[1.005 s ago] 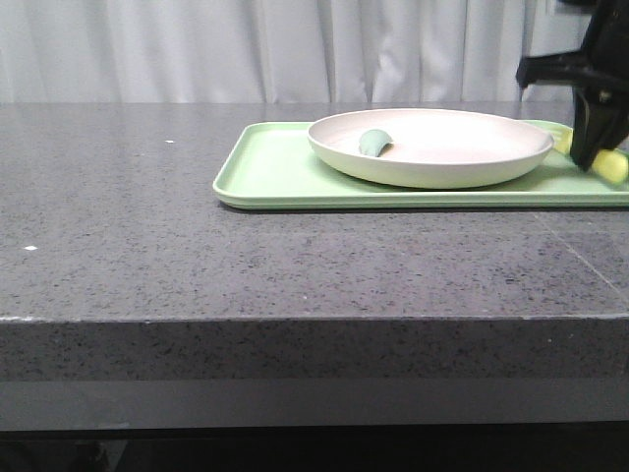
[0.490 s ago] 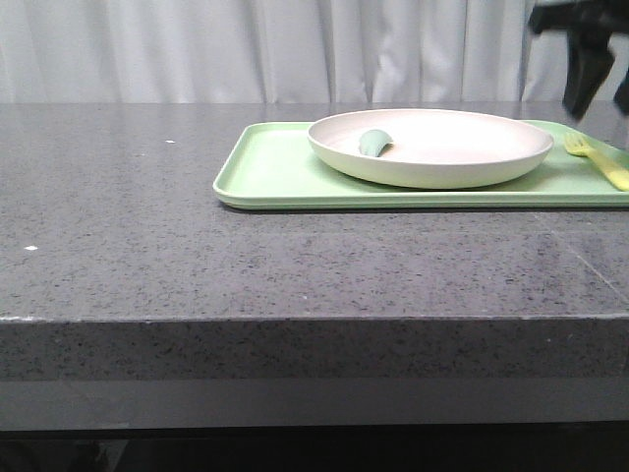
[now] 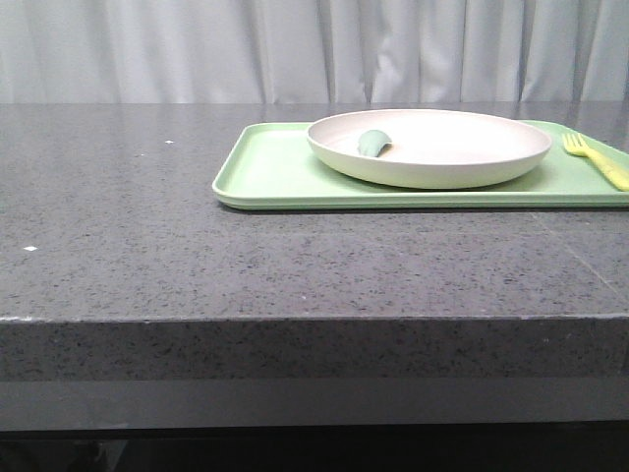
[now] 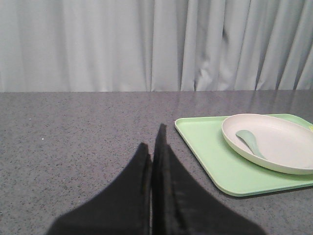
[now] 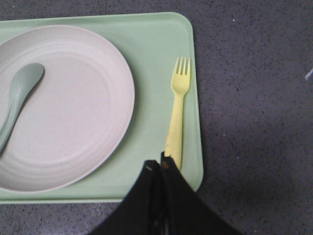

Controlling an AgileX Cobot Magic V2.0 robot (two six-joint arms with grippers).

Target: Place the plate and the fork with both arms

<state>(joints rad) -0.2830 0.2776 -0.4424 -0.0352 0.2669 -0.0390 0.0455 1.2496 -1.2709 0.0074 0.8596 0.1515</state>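
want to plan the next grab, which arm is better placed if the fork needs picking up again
Right. The right gripper hangs high up, clear of the fork on the tray, while the left gripper sits shut over bare counter, well short of the tray.

On the tabletop [image 3: 147,226] the tray [image 3: 265,172] sits right of centre, carrying the plate [image 3: 442,147] with a spoon [image 3: 373,143] in its left part, and the fork [image 3: 595,157] just right of the plate

Both grippers are matte black. The left gripper [image 4: 152,147] has two tapering wedge-shaped fingers. The right gripper [image 5: 160,166] looks alike, small pale marks at its tips.
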